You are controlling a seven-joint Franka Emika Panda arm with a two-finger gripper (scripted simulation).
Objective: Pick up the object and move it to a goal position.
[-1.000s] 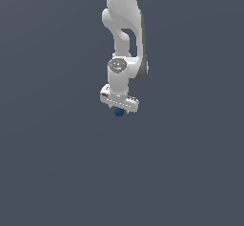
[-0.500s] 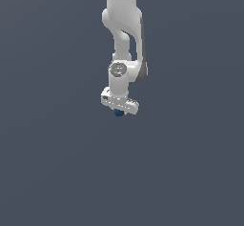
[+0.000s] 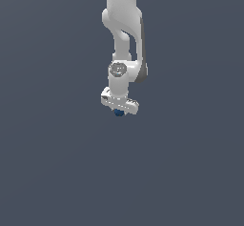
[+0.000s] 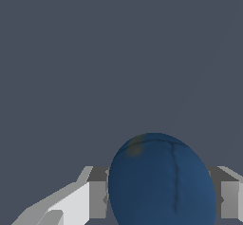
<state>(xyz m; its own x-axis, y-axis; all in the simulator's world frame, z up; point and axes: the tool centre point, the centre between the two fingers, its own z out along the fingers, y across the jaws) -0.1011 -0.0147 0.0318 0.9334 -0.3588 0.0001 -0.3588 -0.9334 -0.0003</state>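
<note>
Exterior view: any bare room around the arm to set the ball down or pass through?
Everything is bare grey: both sides of the arm and all the space below the hand show nothing. The only crowded spot is the hand itself, shut on the blue ball. No goal marker shows.

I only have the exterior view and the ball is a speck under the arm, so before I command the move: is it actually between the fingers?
Observer: Yes. In the wrist view the dark blue ball sits between the two fingers, one on each side, touching it.
Operator: Is the ball plain? I see only a dot.
Observer: Up close it shows a thin dark seam down its face and a small yellowish patch near its edge.
Operator: Anything beyond the pincer?
Observer: The wrist view shows only flat grey background past the ball; no goal marker appears there. In your view the pincer hangs under the white arm.
</note>
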